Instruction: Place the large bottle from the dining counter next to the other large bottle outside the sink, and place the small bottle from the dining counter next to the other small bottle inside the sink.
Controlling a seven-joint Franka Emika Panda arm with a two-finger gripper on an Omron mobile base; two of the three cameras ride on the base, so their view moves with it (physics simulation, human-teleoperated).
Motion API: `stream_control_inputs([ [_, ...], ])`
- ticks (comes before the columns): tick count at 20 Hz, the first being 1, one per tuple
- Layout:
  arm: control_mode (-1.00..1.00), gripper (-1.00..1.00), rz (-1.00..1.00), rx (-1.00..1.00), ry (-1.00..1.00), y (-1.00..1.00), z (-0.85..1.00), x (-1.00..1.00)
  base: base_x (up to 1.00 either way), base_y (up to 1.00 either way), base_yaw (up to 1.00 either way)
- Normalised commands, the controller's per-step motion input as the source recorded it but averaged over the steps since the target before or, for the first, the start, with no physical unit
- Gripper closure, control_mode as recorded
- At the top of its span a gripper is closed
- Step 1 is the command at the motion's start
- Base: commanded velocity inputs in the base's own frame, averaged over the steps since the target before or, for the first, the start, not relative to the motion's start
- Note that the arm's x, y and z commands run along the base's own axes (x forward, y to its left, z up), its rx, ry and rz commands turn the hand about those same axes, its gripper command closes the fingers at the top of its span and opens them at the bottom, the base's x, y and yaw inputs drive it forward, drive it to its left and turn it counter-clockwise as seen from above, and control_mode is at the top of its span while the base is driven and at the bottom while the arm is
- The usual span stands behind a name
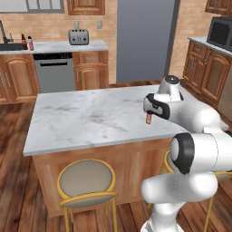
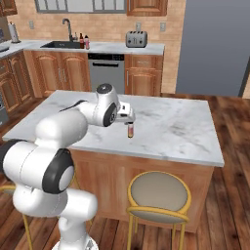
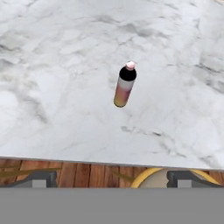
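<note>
A small bottle [image 3: 124,85] with a pink cap, dark neck and pink-to-yellow body stands upright on the marble dining counter [image 1: 81,118], near its front edge. My gripper [image 3: 112,177] hangs open just above it, nothing between the fingers [image 3: 43,177]. From the base cameras the bottle [image 1: 148,118] [image 2: 130,130] shows directly under the hand [image 1: 154,106] [image 2: 126,113]. Far back, a dark bottle [image 1: 24,41] [image 2: 81,40] and a red one [image 1: 30,43] [image 2: 87,42] stand beside the sink [image 2: 61,45]. The dining counter's large bottle is hidden.
Two round yellow-framed stools [image 1: 87,181] [image 2: 158,195] stand against the island's front. On the rear counter sits a toaster [image 1: 78,37], with a dishwasher [image 1: 54,72] under the counter just to its left. A tall grey fridge [image 1: 142,41] is at the back, and a microwave [image 1: 220,31] at the right.
</note>
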Motion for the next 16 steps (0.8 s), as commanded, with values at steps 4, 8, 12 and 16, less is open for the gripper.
stream_control_inputs([
  [4, -1.00, -1.00, 0.00, 0.00, 0.00, 0.00, -0.26, 0.04, 0.00, 0.00, 0.00],
  [8, -1.00, -1.00, 0.00, 0.00, -0.04, 0.00, -0.16, 0.00, 0.00, 0.00, 0.00],
  [12, -1.00, -1.00, 0.00, 0.00, -0.07, -0.02, -0.08, 0.01, 0.00, 0.00, 0.00],
  [16, -1.00, -1.00, 0.00, 0.00, -0.07, -0.05, -0.06, 0.07, 0.00, 0.00, 0.00],
])
